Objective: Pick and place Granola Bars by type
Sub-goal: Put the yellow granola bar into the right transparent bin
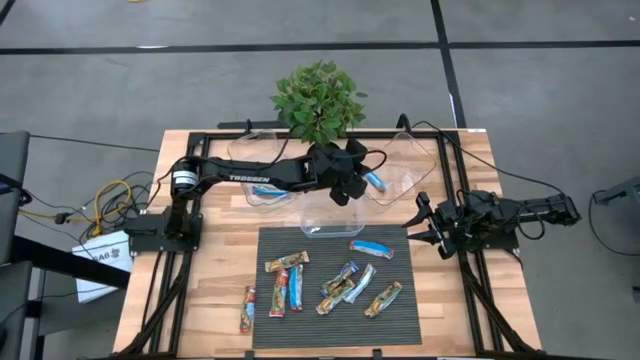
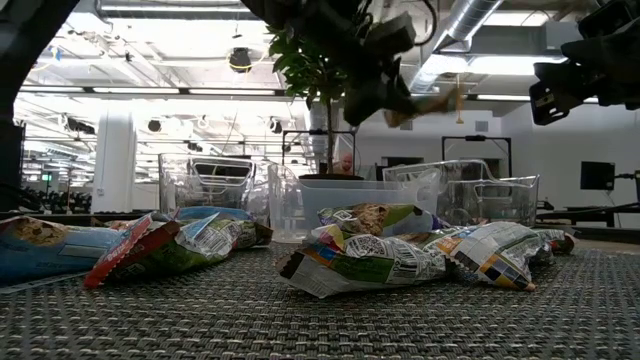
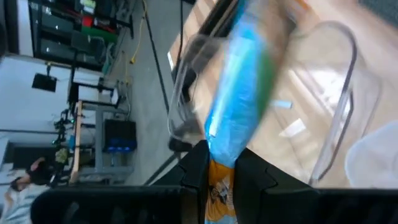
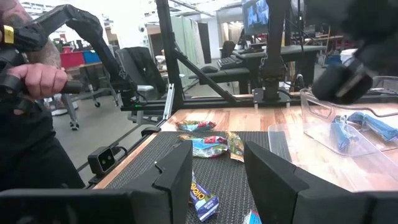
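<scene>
Blue bar [image 1: 374, 180]: pinched by one end in left claw [image 1: 358, 180], long axis running outward from the fingers toward the right-hand clear tub [image 1: 415, 165], hanging above that tub's near edge; drop judged next. Wrapper glossy blue, orange at the gripped end. Right claw [image 1: 420, 228]: parted, empty, just right of the ribbed mat [image 1: 300, 320], nearer the loose bars [image 1: 340, 285] lying there.
</scene>
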